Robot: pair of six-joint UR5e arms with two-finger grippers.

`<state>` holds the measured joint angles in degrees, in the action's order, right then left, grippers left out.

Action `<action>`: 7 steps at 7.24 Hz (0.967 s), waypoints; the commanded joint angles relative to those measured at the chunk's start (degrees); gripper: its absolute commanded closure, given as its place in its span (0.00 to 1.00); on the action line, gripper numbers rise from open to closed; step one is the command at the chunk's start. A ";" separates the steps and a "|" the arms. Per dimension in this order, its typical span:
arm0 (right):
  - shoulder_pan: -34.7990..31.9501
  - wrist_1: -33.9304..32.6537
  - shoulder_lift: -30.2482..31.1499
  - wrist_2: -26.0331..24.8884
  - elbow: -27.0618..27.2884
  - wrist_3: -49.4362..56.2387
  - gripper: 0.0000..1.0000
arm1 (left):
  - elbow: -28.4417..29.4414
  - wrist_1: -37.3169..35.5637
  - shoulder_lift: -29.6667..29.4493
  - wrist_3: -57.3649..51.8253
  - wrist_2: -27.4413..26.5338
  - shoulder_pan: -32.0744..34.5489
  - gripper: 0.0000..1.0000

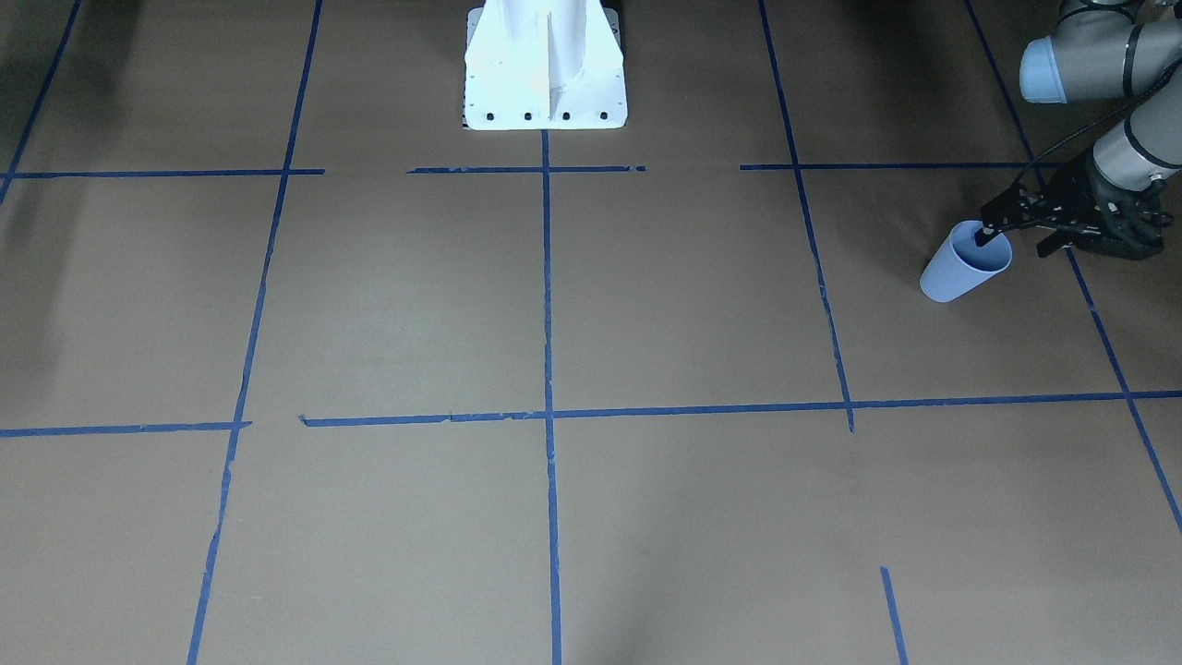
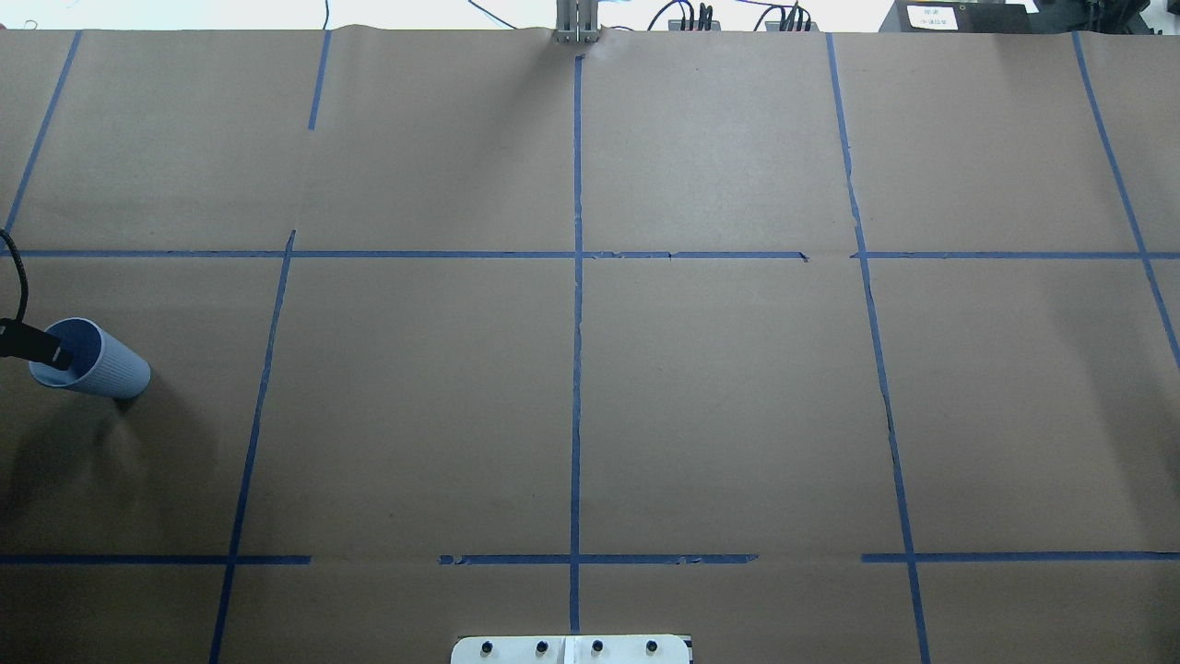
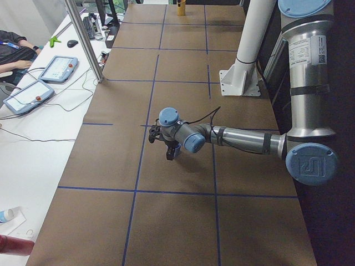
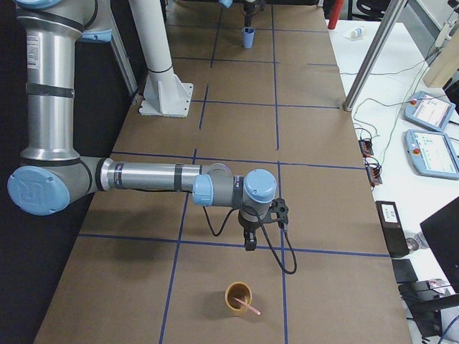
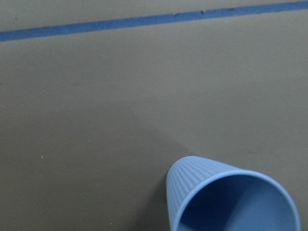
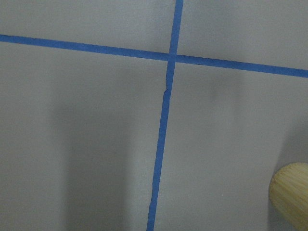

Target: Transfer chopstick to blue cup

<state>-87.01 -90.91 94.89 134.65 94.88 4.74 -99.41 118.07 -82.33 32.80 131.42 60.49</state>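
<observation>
The blue cup (image 1: 960, 270) stands upright near the table's end on my left side; it also shows in the overhead view (image 2: 101, 367) and low right in the left wrist view (image 5: 226, 199). My left gripper (image 1: 1016, 240) looks open, with one finger (image 2: 41, 349) dipped inside the cup's rim and the other outside it. A pink chopstick (image 4: 249, 307) leans in a tan cup (image 4: 237, 295) at the opposite end. My right gripper (image 4: 249, 242) hangs above the table a little short of that cup; I cannot tell whether it is open or shut.
The white robot base (image 1: 545, 78) stands at mid table on the robot's side. Blue tape lines grid the brown paper. The tan cup's edge (image 6: 291, 197) shows in the right wrist view. Tablets and cables (image 4: 430, 136) lie on the side bench.
</observation>
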 commanded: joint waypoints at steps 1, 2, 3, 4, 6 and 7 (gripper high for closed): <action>0.00 -0.06 0.12 0.00 -0.04 0.00 0.00 | 0.44 0.06 -0.20 3.74 -1.96 -1.51 0.39; 0.00 0.03 0.12 0.00 -0.04 0.09 0.00 | 0.53 0.06 -0.64 5.42 -1.96 -2.65 0.65; 0.00 0.03 0.12 0.00 -0.04 0.09 0.00 | 0.53 0.06 -0.73 5.43 -1.96 -2.83 0.87; 0.00 0.03 0.12 0.00 -0.04 0.09 0.00 | 0.53 0.06 -0.90 5.35 -1.96 -2.84 0.92; 0.00 0.03 0.12 0.00 -0.04 0.09 0.00 | 0.01 -0.03 -3.00 5.78 -1.35 -2.84 0.95; 0.00 0.03 0.12 0.00 -0.04 0.09 0.00 | -1.21 -0.64 -4.84 5.96 -0.56 -2.84 0.96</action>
<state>-87.01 -90.90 95.01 134.65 94.83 4.83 -99.50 117.93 -85.20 38.47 130.07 57.67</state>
